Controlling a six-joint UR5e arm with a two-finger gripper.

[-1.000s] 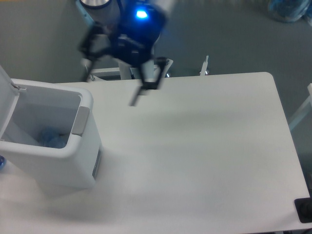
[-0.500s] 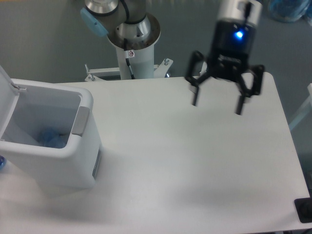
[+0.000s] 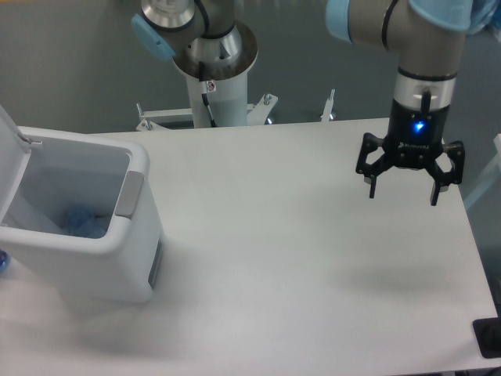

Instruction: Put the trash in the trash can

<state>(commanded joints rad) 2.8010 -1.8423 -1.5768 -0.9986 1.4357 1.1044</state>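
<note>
The trash can [image 3: 117,258] is a white boxy bin at the table's left, its lid [image 3: 9,168] swung open to the left and a grey handle panel [image 3: 130,194] on its right rim. Inside it lies bluish clear trash [image 3: 84,222], partly hidden by the bin's walls; I cannot tell the pieces apart. My gripper [image 3: 403,193] hangs above the right part of the table, far from the bin. Its fingers [image 3: 372,186] are spread wide open with nothing between them, and a blue light glows on its body.
The white table [image 3: 297,258] fills most of the view. The arm's base column [image 3: 213,70] stands behind the table's far edge. A small black object [image 3: 489,337] sits at the table's front right corner. Grey floor lies beyond.
The gripper has swept from above the table's far left edge, near the bin, across to the right side. It stays open and empty. The bin and its contents have not moved.
</note>
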